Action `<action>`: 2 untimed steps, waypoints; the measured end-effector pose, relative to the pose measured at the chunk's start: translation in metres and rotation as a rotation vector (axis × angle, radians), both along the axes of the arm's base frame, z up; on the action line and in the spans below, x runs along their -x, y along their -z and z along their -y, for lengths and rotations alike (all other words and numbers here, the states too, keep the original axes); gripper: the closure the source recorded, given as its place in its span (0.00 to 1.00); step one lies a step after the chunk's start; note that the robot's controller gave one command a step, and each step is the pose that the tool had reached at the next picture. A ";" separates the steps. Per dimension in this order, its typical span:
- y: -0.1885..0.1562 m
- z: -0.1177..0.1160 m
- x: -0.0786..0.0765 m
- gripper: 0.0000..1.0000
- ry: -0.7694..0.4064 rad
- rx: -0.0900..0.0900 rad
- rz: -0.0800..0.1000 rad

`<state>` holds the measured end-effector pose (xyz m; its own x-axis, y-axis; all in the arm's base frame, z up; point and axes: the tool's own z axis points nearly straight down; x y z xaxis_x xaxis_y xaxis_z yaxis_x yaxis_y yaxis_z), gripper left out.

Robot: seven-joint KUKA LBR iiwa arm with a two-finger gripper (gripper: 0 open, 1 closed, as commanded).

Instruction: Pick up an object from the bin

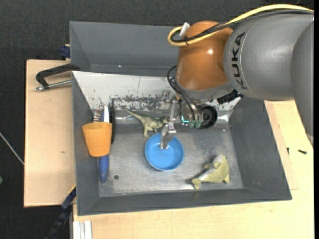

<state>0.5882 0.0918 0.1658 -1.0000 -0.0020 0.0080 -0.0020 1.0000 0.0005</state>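
Note:
A round blue dish [164,154] lies in the middle of the bin floor. My gripper [167,135] hangs over its far rim, with one thin finger reaching down into the dish. Just behind the dish, touching its far-left edge, stands a small olive-green toy dinosaur [147,120], directly left of the gripper.
At the left wall an orange cup [97,138] lies over a blue-handled brush [103,153]. A tan toy shark [214,173] rests near the front right corner. The arm with its orange cover looms over the bin's back right.

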 end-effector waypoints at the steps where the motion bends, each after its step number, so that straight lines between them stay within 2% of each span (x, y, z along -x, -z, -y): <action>1: 0.075 0.023 -0.009 0.00 -0.243 -0.005 0.036; 2: 0.070 0.022 -0.014 1.00 -0.242 -0.006 0.059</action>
<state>0.6022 0.0697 0.0954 -0.9692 -0.2411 -0.0510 -0.2414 0.9704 -0.0007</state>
